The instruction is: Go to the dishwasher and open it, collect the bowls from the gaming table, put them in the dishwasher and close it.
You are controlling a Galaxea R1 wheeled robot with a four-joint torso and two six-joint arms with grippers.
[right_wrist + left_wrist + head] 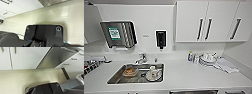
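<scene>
Your head camera looks down on a white kitchen counter (184,75): a steel sink (116,79) at lower left of the frame holds an orange bowl (130,72) and white dishes (153,74), with a tap (141,59) behind it. A paper-towel dispenser (119,33) hangs at upper left, a dark soap dispenser (160,38) at centre, and white wall cabinets (209,21) with black handles fill the upper right. More white dishes (207,58) and a cloth (226,65) sit at right on the counter.

The dishwasher's steel front (194,92) barely shows along the bottom edge here; your left wrist camera gives it far more, a brushed steel panel (58,58) with its bar handle (68,49) at upper right, white cabinet doors (28,57) beside it and pale floor (25,79) below. The right wrist camera catches a steel corner (50,2) at top, white drawers (7,11) at upper left and floor (56,15).

You cannot tell either gripper's jaw state: both wrist views show the dark mounting plate, with the fingers indistinct.
</scene>
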